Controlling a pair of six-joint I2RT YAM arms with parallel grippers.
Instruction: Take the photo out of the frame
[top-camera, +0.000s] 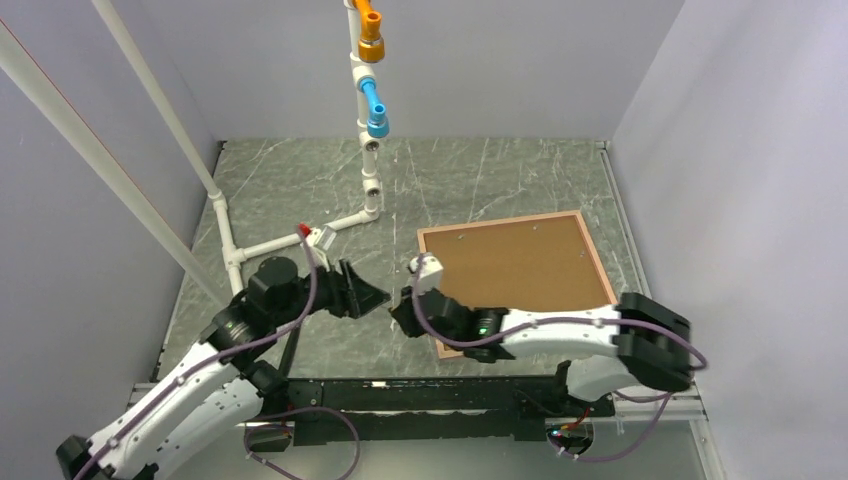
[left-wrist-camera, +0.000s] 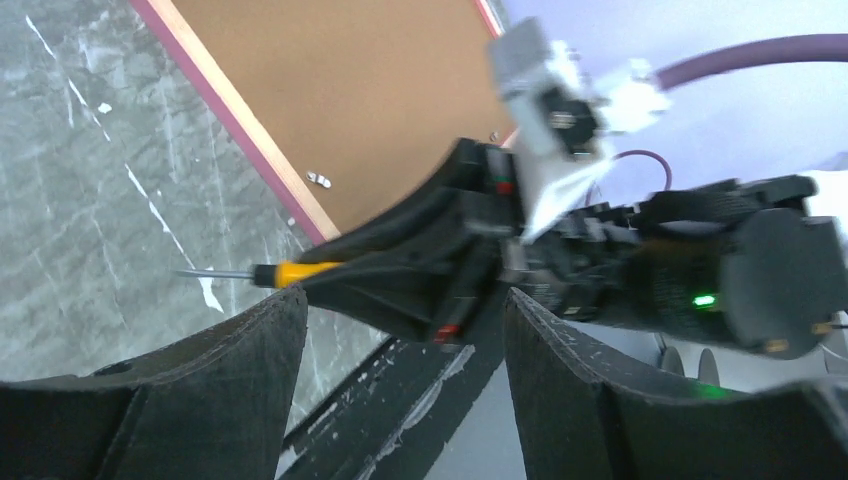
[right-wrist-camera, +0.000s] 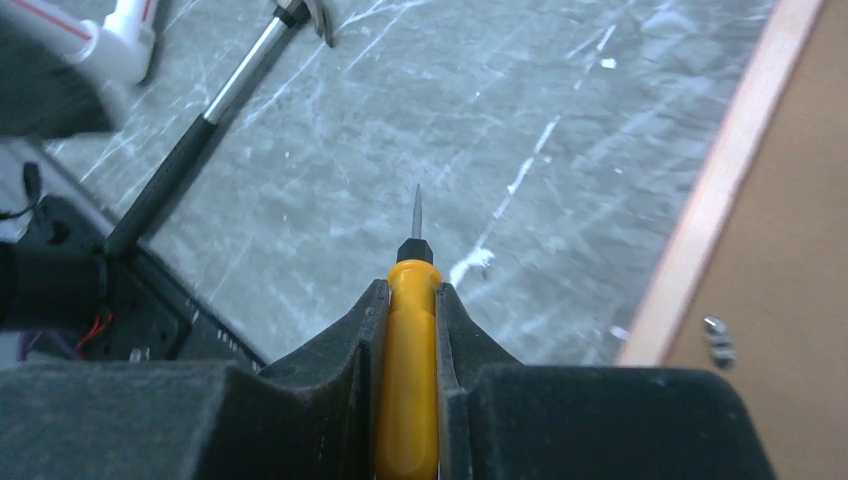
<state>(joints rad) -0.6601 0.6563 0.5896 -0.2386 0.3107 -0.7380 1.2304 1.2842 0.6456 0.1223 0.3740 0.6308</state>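
The picture frame (top-camera: 598, 262) lies face down at the right of the table, with its brown cardboard backing board (top-camera: 515, 265) up. The photo is hidden under the board. My right gripper (top-camera: 403, 308) is shut on a yellow-handled screwdriver (right-wrist-camera: 408, 370) just left of the frame's near left corner. The screwdriver's metal tip (right-wrist-camera: 417, 210) points left over bare table. My left gripper (top-camera: 383, 294) is open and empty and faces the right gripper from the left, close to it. In the left wrist view the screwdriver (left-wrist-camera: 285, 272) sticks out above my left finger (left-wrist-camera: 250, 370). A small metal clip (right-wrist-camera: 716, 338) sits on the board near the frame's edge (right-wrist-camera: 720, 190).
A white PVC pipe stand (top-camera: 370, 190) with orange and blue fittings rises at the back centre, with pipes running to the left. A tool with a black handle and metal shaft (right-wrist-camera: 200, 140) lies on the grey marble table (top-camera: 480, 190) by the left arm. Walls close in at the back, left and right.
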